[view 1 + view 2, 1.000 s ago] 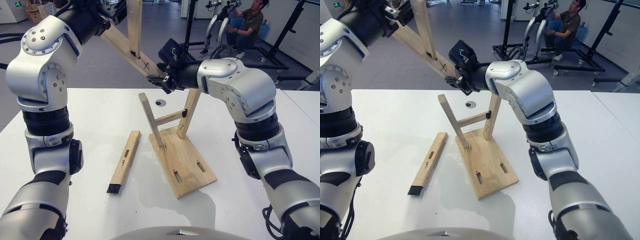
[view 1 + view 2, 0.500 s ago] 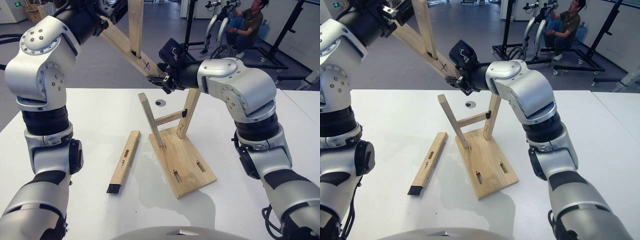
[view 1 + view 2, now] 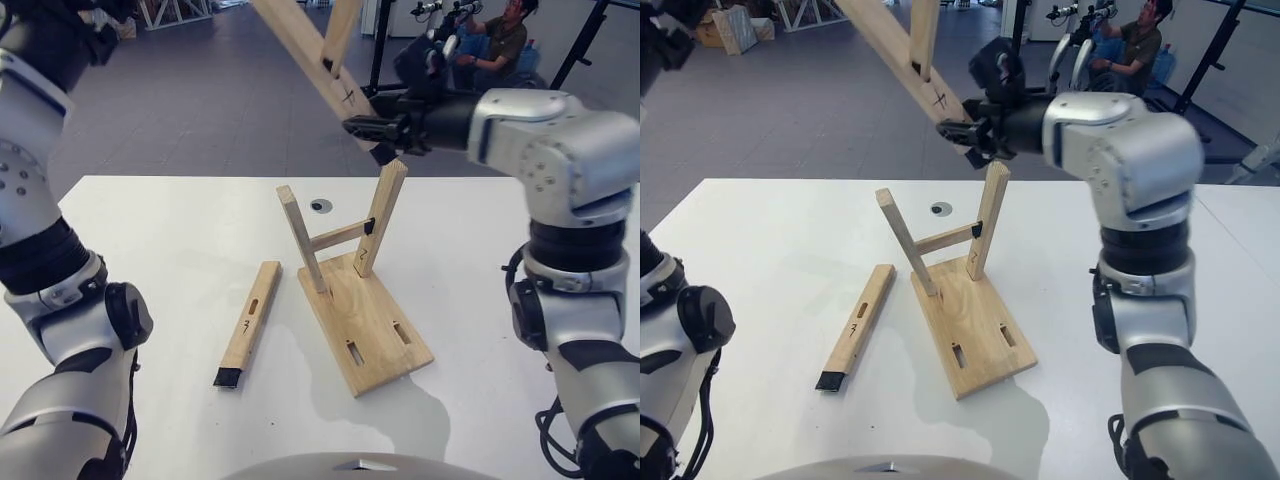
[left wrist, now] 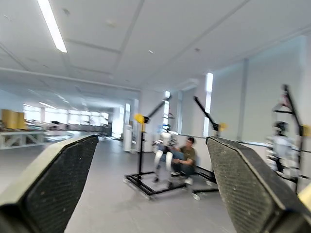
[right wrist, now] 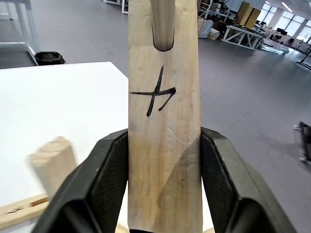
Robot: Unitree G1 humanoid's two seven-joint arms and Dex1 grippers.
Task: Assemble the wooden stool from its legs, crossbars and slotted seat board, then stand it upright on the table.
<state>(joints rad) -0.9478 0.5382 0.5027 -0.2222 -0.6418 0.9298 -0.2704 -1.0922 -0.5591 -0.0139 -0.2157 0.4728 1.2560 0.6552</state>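
The slotted seat board (image 3: 378, 330) lies flat on the white table. Two legs (image 3: 301, 238) (image 3: 383, 213) stand in it, joined by a crossbar (image 3: 338, 237). A loose leg (image 3: 250, 318) with a black end cap lies to the board's left. My right gripper (image 3: 378, 128) is shut on another leg (image 5: 163, 145), marked with a cross, held in the air above the standing legs. That leg slants up to the left, with a crossbar (image 3: 340, 28) stuck in its slot. My left gripper (image 4: 151, 145) is open and holds nothing, facing the room.
A small round hole (image 3: 320, 205) sits in the table behind the board. Bare table spreads to the left (image 3: 150, 250) and right (image 3: 470, 260) of the parts. Black equipment stands (image 3: 385, 50) rise on the floor beyond the far edge.
My left gripper has let go of the slanted leg's upper end and swung away to the left. My right arm has carried that leg a little to the right and higher.
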